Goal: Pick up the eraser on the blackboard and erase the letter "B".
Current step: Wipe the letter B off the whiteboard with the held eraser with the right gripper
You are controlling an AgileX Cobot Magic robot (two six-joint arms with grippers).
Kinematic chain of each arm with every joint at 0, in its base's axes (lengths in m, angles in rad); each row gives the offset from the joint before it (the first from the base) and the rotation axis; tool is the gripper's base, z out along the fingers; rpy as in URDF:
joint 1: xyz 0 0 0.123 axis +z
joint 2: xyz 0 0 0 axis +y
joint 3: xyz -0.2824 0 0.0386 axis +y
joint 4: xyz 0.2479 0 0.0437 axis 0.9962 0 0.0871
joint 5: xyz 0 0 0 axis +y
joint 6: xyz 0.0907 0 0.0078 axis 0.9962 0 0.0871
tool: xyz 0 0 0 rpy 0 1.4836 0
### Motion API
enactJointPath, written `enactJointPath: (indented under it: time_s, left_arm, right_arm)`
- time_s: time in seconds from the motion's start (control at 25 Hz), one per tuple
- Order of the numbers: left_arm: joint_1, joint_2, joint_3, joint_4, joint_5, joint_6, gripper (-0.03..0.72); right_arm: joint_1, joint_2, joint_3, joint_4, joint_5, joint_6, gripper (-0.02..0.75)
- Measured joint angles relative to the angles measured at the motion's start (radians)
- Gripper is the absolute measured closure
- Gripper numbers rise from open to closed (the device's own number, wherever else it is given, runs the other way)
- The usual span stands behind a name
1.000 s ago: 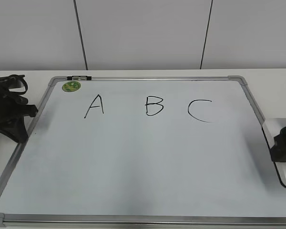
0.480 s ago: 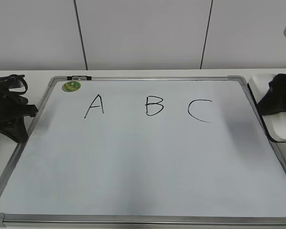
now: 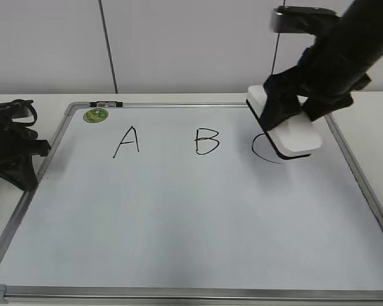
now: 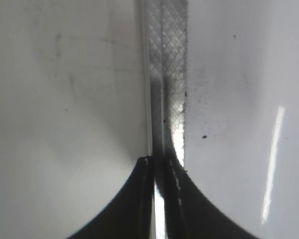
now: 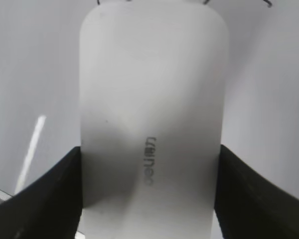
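The blackboard [image 3: 191,217] is a white board with a silver frame, lying flat. It bears the black letters "A" [image 3: 126,141], "B" [image 3: 206,141] and "C" [image 3: 260,150]. My right gripper [image 3: 300,105] is shut on the white eraser [image 3: 288,131] and holds it tilted over the "C", covering part of it, to the right of the "B". In the right wrist view the eraser [image 5: 152,99] sits between my black fingers [image 5: 55,194], grey lettering up. My left gripper [image 3: 25,159] is shut and empty at the board's left edge, over the frame [image 4: 167,74].
A round green sticker [image 3: 96,115] and a small black clip [image 3: 106,103] sit at the board's far left corner. The white table [image 3: 376,121] runs round the board, with a grey wall behind.
My right arm has risen from the board's right edge and swung left with the eraser, from beside the frame to over the "C". The left arm has not moved.
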Motion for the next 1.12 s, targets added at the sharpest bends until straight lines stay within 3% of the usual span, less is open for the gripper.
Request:
enactJointPath:
  time_s: [0.6,0.84,1.12]
  left_arm:
    - [0.0,0.0,-0.002,-0.004,0.002,0.0,0.678]
    - [0.0,0.0,-0.002,-0.004,0.002,0.0,0.678]
    - [0.0,0.0,-0.002,-0.004,0.002,0.0,0.678]
  right_arm:
    - [0.089,0.479,-0.615,-0.041,0.228,0.059,0.198]
    - [0.107,0.622,-0.765,-0.048,0.243,0.06,0.198]
    - [0.109,0.719,-0.832,-0.09,0.246,0.06,0.198]
